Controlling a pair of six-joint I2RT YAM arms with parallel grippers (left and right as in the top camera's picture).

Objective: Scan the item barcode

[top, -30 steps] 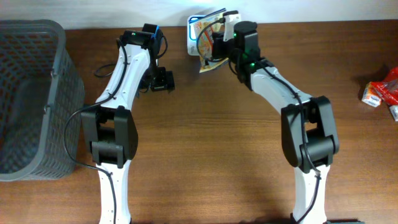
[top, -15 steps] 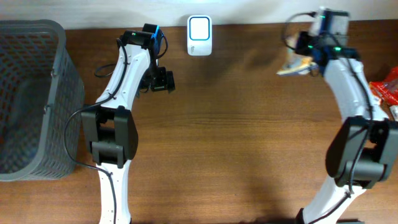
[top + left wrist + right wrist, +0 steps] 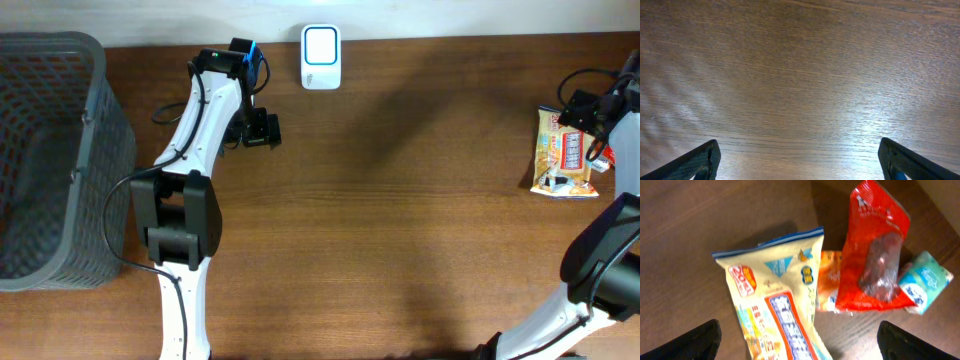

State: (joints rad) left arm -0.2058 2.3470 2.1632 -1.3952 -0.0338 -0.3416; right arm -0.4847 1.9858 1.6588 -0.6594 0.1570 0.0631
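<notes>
The item, a yellow snack packet [image 3: 563, 152] with a blue and orange label, lies flat on the table at the far right. My right gripper [image 3: 588, 118] hovers just above it, open. In the right wrist view the packet [image 3: 775, 300] lies below and between the wide-spread fingertips of that gripper [image 3: 800, 347], and nothing grips it. The white barcode scanner [image 3: 320, 57] stands at the back edge, near the middle. My left gripper [image 3: 262, 130] is open over bare wood to the left of the scanner, and the left wrist view shows this gripper [image 3: 800, 162] empty.
A grey mesh basket [image 3: 50, 160] fills the left end of the table. Next to the yellow packet lie a red bag [image 3: 875, 265], a teal pack [image 3: 925, 282] and a small orange packet [image 3: 827, 282].
The right arm swung from the scanner to the far right with the yellow packet, then opened and let it go onto the table. The left arm has not moved.
</notes>
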